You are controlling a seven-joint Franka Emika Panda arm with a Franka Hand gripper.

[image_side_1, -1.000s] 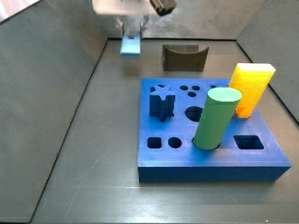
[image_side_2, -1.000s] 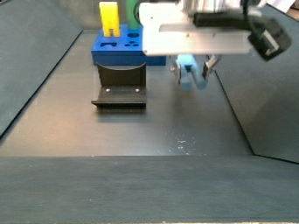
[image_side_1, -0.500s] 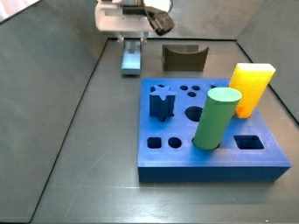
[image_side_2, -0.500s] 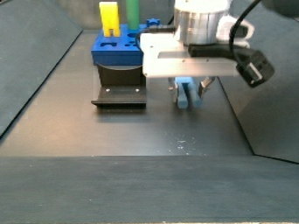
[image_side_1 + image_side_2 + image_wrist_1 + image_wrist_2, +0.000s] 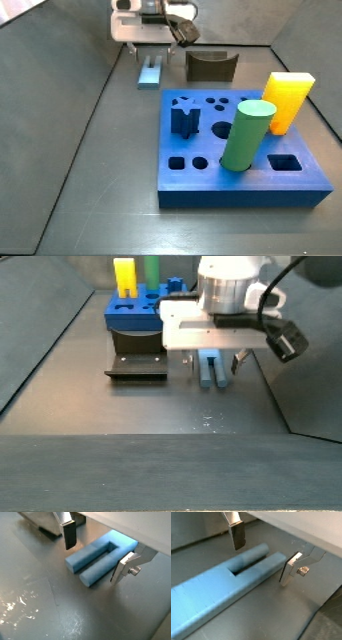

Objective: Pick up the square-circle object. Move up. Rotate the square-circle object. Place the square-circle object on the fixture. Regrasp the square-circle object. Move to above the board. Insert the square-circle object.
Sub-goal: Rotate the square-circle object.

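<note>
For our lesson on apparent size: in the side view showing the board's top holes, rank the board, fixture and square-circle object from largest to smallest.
1. The board
2. The fixture
3. The square-circle object, under the open gripper; it looks slimmer than the fixture, though both sit farther back.

one tool [image 5: 215, 368], one square-circle object [image 5: 150, 71], one fixture [image 5: 210, 66], one board [image 5: 241, 160], one green cylinder [image 5: 249, 135], one yellow block [image 5: 286, 101]

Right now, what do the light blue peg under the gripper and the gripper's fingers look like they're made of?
The square-circle object looks like matte plastic, possibly printed: flat even blue, no glare. The fingers look like brushed metal plate, silvery with a screw head, with dark, perhaps rubber pads. The gripper straddles the peg, jaws open and not touching it.
</note>
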